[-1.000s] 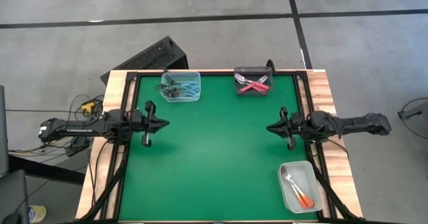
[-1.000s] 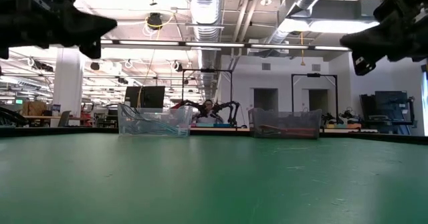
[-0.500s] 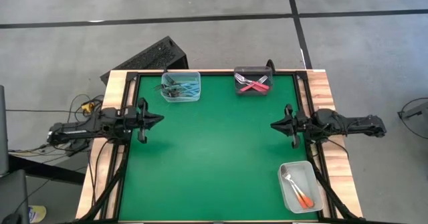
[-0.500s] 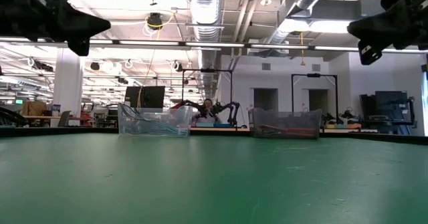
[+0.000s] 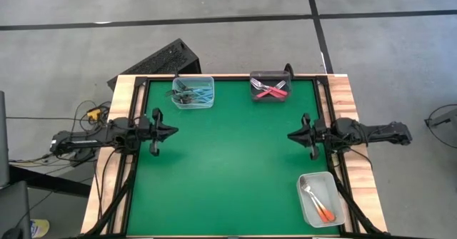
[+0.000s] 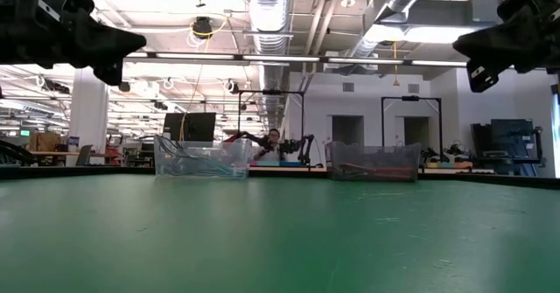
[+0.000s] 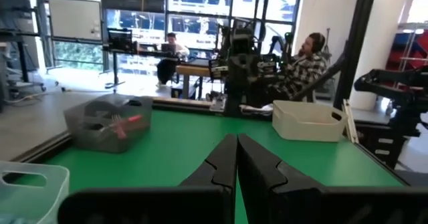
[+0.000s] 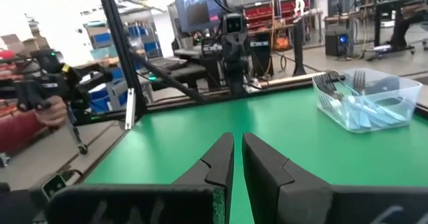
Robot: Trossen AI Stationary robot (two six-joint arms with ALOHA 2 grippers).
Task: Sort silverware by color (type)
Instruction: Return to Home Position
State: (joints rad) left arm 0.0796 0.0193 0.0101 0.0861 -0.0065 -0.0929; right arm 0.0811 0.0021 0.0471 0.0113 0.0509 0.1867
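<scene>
The silverware lies in three tubs. Blue-handled forks fill a clear tub at the far edge. Red-handled forks lie crossed in a dark tub beside it. Orange-handled forks rest in a pale tub at the near right. My left gripper hovers level and shut by the table's left edge, holding nothing. My right gripper hovers level by the right edge. Its fingers are almost together, with only a thin slit, and nothing is in them.
The green mat lies bare between the two grippers. A black slab sits on the floor past the far left corner. People show beyond the table: one seated, and a red-sleeved hand holding a device.
My left arm has drawn back a little toward the table's left edge and sunk slightly, staying shut. My right arm has folded back a touch toward the right edge. The tubs and forks have kept still.
</scene>
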